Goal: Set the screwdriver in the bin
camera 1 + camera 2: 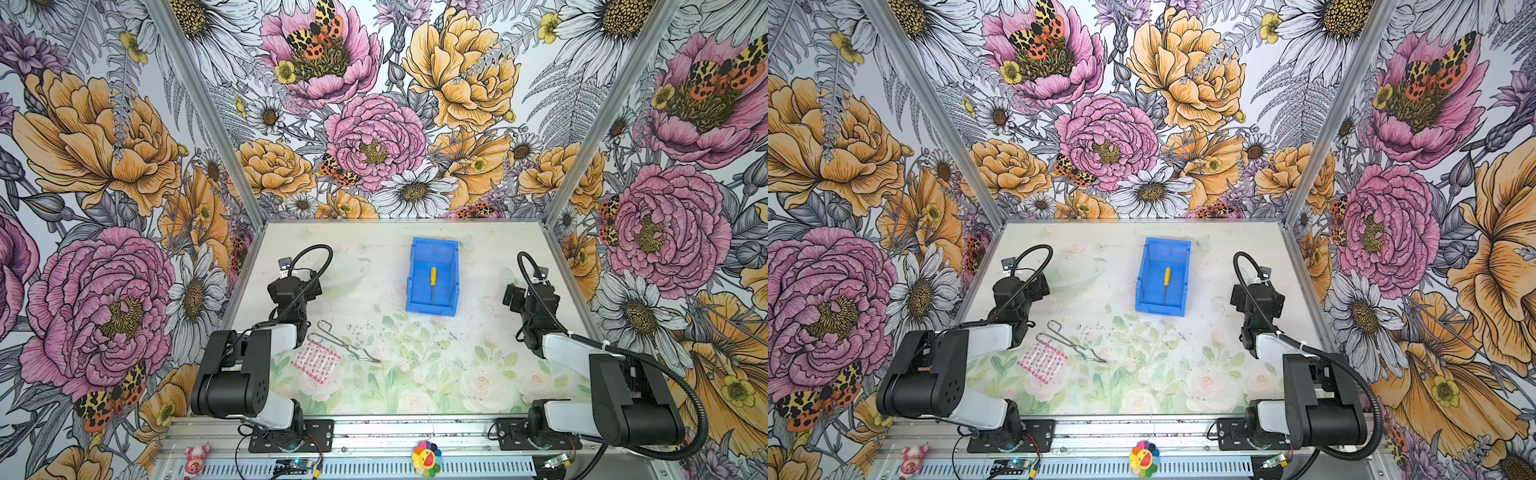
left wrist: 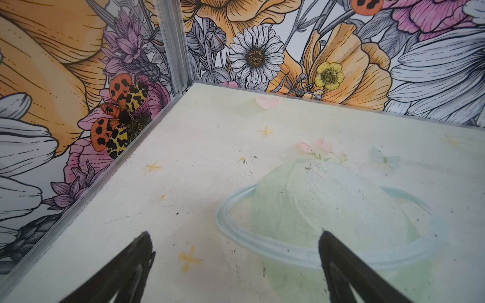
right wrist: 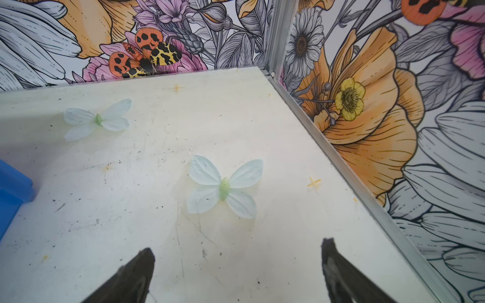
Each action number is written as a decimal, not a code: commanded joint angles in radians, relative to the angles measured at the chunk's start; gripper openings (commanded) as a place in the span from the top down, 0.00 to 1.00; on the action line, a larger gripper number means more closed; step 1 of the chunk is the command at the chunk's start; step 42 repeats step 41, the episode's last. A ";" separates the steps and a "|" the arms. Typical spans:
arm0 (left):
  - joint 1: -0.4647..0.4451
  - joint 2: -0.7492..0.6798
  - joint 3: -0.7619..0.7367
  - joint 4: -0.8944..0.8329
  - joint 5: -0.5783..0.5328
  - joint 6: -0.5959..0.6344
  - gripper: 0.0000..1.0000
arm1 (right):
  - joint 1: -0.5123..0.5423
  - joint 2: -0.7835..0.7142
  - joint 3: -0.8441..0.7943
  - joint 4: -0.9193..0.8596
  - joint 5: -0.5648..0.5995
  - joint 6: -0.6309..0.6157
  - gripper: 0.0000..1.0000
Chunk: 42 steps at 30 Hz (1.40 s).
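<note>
Left wrist view shows the left hand (image 2: 235, 236) open. Its two black fingers stand wide apart and nothing is between them, only the pale worktop (image 2: 199, 147) with a painted ringed planet under it. In the right wrist view the right hand (image 3: 237, 245) is open in the same way and holds nothing. It hangs over bare worktop close to a painted butterfly, and a blue corner of the bin (image 3: 10, 189) shows at the edge of this view.

In both top views the screwdriver (image 1: 433, 284) (image 1: 1166, 284) lies flat inside the bin (image 1: 415, 282) (image 1: 1144, 282). Its yellow handle points to the far wall and its thin shaft points to the low near lip. The bin stands on the far part of the worktop, a little right of the middle, well apart from both hands.

Both arms are folded back, one at the left side and one at the right side. Near the left arm lie the wire tongs (image 1: 345, 343) (image 1: 1073, 340) and a pink patterned sheet (image 1: 316, 359) (image 1: 1043, 359). The looped end of the tongs is just beside the far corner of the sheet, and I cannot tell if they touch.
</note>
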 commanded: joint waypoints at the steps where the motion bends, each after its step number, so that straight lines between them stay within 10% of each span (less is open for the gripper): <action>1: 0.003 0.005 -0.034 0.123 0.073 0.027 0.01 | -0.009 0.043 0.059 0.088 -0.051 -0.017 0.01; 16: -0.003 0.052 -0.094 0.274 0.102 0.048 0.01 | -0.010 0.189 -0.021 0.406 -0.228 -0.104 0.01; 42: -0.008 0.052 -0.093 0.275 0.115 0.060 0.02 | -0.012 0.180 -0.020 0.388 -0.191 -0.088 0.01</action>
